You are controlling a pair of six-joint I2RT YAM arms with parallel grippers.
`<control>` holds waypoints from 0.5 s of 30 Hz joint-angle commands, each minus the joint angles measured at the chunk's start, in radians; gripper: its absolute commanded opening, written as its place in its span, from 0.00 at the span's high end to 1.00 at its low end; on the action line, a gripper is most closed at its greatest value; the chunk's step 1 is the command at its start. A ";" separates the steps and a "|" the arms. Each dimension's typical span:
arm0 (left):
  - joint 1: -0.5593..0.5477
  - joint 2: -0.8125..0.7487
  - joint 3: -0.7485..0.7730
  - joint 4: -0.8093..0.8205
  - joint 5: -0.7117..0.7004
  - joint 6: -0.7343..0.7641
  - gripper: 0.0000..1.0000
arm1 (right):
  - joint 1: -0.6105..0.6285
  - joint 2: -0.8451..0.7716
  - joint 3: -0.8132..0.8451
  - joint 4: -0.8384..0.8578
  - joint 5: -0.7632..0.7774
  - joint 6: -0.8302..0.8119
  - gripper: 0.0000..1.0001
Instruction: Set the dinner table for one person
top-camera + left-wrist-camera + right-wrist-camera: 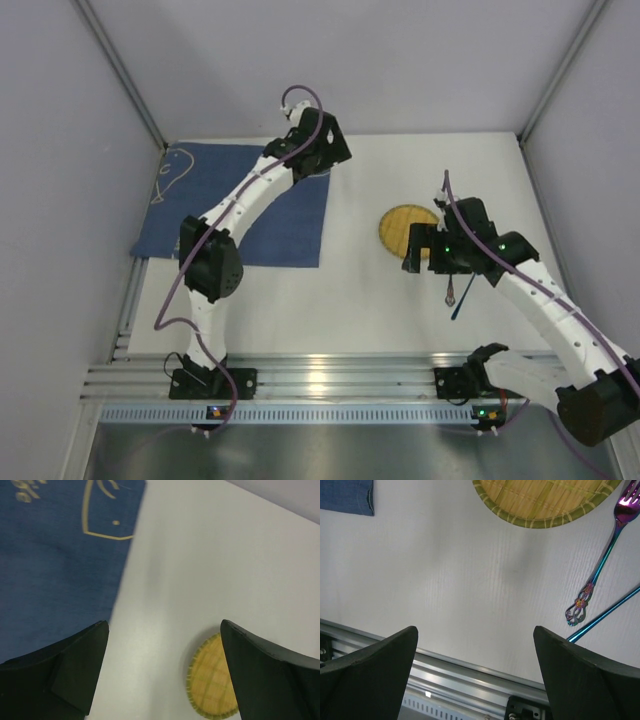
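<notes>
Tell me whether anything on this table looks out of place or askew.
The plate sits on bare table, apart from the mat, not on it. The fork and a thin blue utensil lie at differing angles beside the plate, not lined up. Nothing looks spilled or damaged.

Legend. No text, brand, number or sign can be read in any of my three views. The blue cloth mat (55, 580) carries a gold line drawing (100, 517). At the top left corner of my left wrist view it also carries a few small gold marks (25, 492) that may be lettering. They are blurred and cut by the frame edge, so I cannot read them. In the top view the mat shows only a pale curling line (172, 175).
</notes>
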 commanded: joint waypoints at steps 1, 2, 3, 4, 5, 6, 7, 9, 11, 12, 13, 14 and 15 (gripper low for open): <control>0.017 -0.120 -0.145 -0.147 -0.184 0.131 0.01 | -0.010 -0.045 -0.024 -0.017 -0.029 0.024 0.00; 0.019 -0.130 -0.218 -0.159 -0.195 0.150 0.01 | -0.010 -0.048 -0.025 -0.017 -0.032 0.024 0.00; 0.023 -0.130 -0.251 -0.165 -0.207 0.188 0.01 | -0.011 -0.053 -0.028 -0.022 -0.033 0.027 0.00; 0.025 -0.124 -0.276 -0.176 -0.215 0.203 0.01 | -0.010 -0.062 -0.028 -0.023 -0.037 0.027 0.00; 0.025 -0.115 -0.317 -0.185 -0.230 0.214 0.03 | -0.010 -0.065 -0.030 -0.025 -0.035 0.030 0.00; 0.025 -0.102 -0.337 -0.188 -0.228 0.245 0.04 | -0.010 -0.068 -0.028 -0.029 -0.038 0.033 0.00; 0.025 -0.079 -0.354 -0.185 -0.218 0.259 0.04 | -0.010 -0.074 -0.025 -0.032 -0.038 0.033 0.00; 0.025 -0.064 -0.407 -0.155 -0.144 0.303 0.05 | -0.010 -0.076 -0.021 -0.046 -0.038 0.032 0.00; 0.026 -0.065 -0.470 -0.113 -0.101 0.318 0.04 | -0.008 -0.079 -0.015 -0.055 -0.033 0.032 0.00; 0.028 -0.070 -0.489 -0.096 -0.081 0.319 0.02 | -0.008 -0.079 -0.013 -0.063 -0.029 0.030 0.00; 0.029 -0.068 -0.501 -0.072 -0.075 0.319 0.01 | -0.010 -0.082 -0.010 -0.069 -0.024 0.029 0.00; 0.031 -0.058 -0.510 -0.067 -0.072 0.320 0.01 | -0.008 -0.080 -0.010 -0.071 -0.018 0.029 0.00; 0.036 -0.047 -0.507 -0.067 -0.061 0.320 0.01 | -0.010 -0.085 -0.008 -0.078 -0.017 0.027 0.00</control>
